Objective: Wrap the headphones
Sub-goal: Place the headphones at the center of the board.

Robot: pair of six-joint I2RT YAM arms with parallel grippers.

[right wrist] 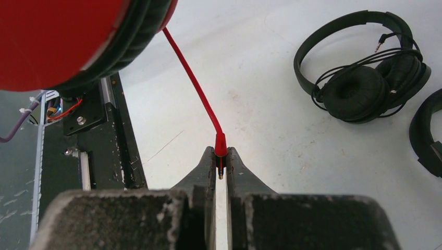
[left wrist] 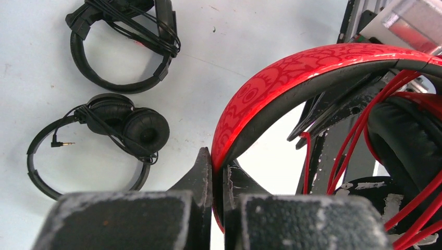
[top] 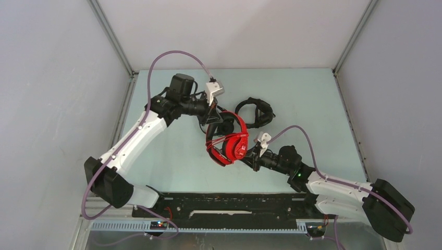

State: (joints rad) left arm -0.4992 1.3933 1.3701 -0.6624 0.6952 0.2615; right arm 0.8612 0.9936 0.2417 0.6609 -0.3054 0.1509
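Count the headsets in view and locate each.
3. The red headset is clamped in the left gripper; the slim black headset and the bulkier black headset lie on the table.

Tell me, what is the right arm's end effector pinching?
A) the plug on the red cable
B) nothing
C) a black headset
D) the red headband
A: the right end effector is shut on the plug at the tip of the red cable, as its wrist view shows.

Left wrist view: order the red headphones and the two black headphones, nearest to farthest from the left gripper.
1. Red headphones: band clamped in the jaws.
2. Black round-cup headphones: middle left.
3. Second black headphones: upper left, farthest.
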